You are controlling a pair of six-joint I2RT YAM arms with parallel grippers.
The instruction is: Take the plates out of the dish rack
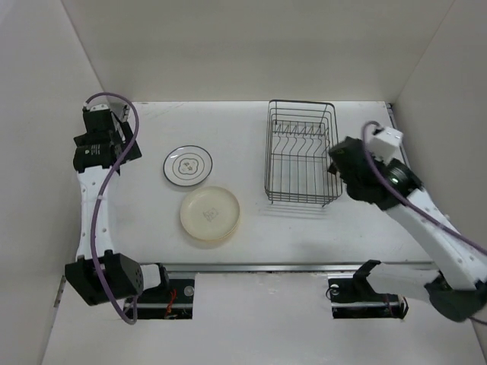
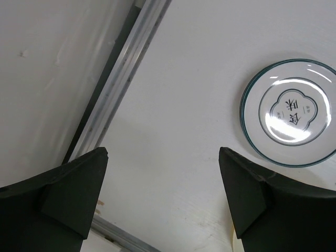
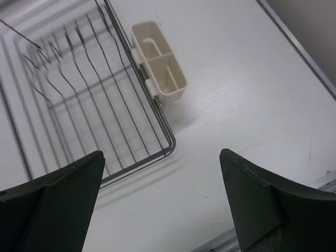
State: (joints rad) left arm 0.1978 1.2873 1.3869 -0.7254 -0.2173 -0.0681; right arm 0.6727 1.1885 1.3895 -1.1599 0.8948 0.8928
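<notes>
The dish rack (image 1: 300, 152) was shown bare of dishes. A dark-rimmed white plate (image 1: 188, 166) and a yellow plate (image 1: 210, 214) were laid flat on the table (image 1: 152, 243) to its left. The left gripper (image 2: 163, 178) and right gripper (image 3: 160, 178) were held spread apart, empty, presumably because unloading was finished.

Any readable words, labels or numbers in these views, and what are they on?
White plate: two dark characters in its centre, which I cannot read for sure; the tiny marks beside them are too small.
Yellow plate: faint centre marks, too blurred to read.
Dish rack, caddy: no text.
</notes>
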